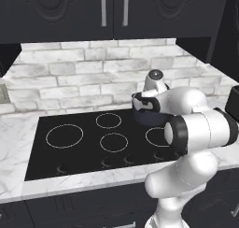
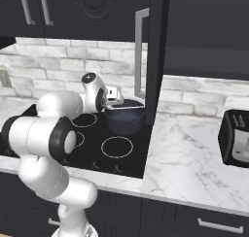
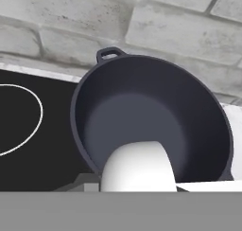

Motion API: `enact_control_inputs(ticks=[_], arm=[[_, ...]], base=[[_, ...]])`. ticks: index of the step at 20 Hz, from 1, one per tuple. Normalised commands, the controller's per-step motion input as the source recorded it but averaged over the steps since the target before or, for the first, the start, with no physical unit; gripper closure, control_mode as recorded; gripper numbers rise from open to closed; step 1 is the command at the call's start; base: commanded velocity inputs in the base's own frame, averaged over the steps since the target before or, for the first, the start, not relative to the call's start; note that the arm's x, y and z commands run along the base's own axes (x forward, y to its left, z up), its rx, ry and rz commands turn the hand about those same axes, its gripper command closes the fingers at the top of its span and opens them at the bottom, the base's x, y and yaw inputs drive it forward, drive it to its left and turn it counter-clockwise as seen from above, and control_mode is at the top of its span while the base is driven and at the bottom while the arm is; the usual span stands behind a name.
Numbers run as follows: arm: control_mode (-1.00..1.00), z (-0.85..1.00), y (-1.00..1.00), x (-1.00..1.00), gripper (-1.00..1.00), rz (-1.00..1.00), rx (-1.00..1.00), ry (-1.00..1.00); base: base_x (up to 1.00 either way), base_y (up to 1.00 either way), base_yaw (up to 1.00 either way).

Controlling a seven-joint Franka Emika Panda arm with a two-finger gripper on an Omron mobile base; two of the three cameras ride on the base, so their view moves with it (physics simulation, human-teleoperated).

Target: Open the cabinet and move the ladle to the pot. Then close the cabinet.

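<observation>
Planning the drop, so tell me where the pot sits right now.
The pot sits on the cooktop's back right burner, close to the brick wall, just left of the open cabinet door. The hand view looks down into it.

Home kitchen, rendered. Black glass cooktop (image 1: pixel 93 143) w/ five ring burners set into white marble counter (image 2: pixel 189 163). Whitewashed brick backsplash (image 1: pixel 88 77) behind it. Dark blue-grey pot (image 3: pixel 151 121) w/ loop handles sits on a rear burner, near the wall. Black wall cabinet (image 1: pixel 112 12) overhead w/ carved doors & vertical silver bar handles; one door (image 2: pixel 155 56) stands open in right base view. Black toaster (image 2: pixel 234 138) on counter at right. Black base drawers (image 2: pixel 194 219) below w/ short horizontal handles.
</observation>
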Motion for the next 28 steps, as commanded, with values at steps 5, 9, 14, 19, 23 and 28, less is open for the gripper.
enact_control_inputs(ticks=[5, 9, 14, 19, 23, 28], arm=[[-1.00, -0.12, 0.00, 0.16, 1.00, 0.00, 0.00, 0.00], [-1.00, -0.09, 0.00, 0.12, 1.00, 0.00, 0.00, 0.00], [-1.00, -0.02, -0.08, 0.06, 1.00, 0.00, 0.00, 0.00], [-1.00, -0.10, -0.02, 0.10, 1.00, 0.00, 0.00, 0.00], [-1.00, -0.12, 0.00, 0.14, 1.00, 0.00, 0.00, 0.00], [-1.00, -0.06, -0.01, 0.09, 1.00, 0.00, 0.00, 0.00]], base=[[0.00, 0.00, 0.00], [0.00, 0.00, 0.00], [0.00, 0.00, 0.00], [0.00, 0.00, 0.00], [0.00, 0.00, 0.00], [0.00, 0.00, 0.00]])
